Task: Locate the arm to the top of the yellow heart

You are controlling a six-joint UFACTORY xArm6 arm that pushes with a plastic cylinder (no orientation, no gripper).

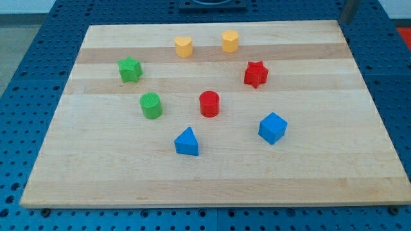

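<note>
The yellow heart [183, 47] is located at the far side of the wooden board [334, 173], just left of the yellow hexagonal block [230, 40]. The rod's tip is shown at the top right of the view, behind and to the right of all the blocks. A grey object [350, 9] at the far right is cut off by the frame edge; it is the rod.

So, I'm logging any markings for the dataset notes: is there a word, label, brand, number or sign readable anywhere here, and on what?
None: no text, number or sign can be read.
The wooden board is bare wood.
The yellow heart and the other blocks have plain faces.
My tip shows at the top right of the camera view.
</note>
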